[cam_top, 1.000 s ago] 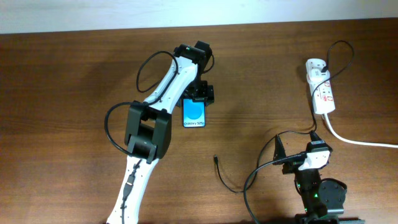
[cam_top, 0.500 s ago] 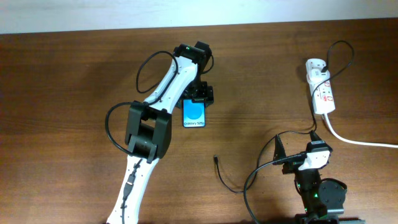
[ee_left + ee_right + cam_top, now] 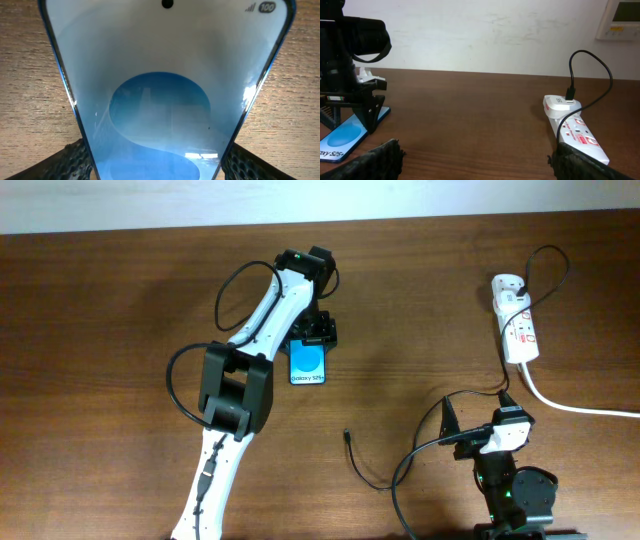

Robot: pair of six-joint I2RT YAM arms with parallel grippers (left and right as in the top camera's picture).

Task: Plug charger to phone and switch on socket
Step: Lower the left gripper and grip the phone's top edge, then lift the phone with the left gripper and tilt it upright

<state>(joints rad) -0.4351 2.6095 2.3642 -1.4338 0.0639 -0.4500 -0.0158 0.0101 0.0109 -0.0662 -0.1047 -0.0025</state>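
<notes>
Left gripper (image 3: pixel 319 336) was clamped on the phone (image 3: pixel 308 367), fingers (image 3: pixel 75 160) pressed against both long edges. From overhead the gripper hid one end of the phone, and the wrist view cut off the end nearest the fingers. Right gripper (image 3: pixel 480 169) sat spread wide, holding nothing, with only its fingertips (image 3: pixel 382 157) peeking in at the bottom corners. The charger (image 3: pixel 347 437) tip lay loose on the table (image 3: pixel 120 300) between the two grippers, well apart from the phone. The socket (image 3: pixel 517 326) lay ahead of the right gripper, off to its right, its switches too small to read.
</notes>
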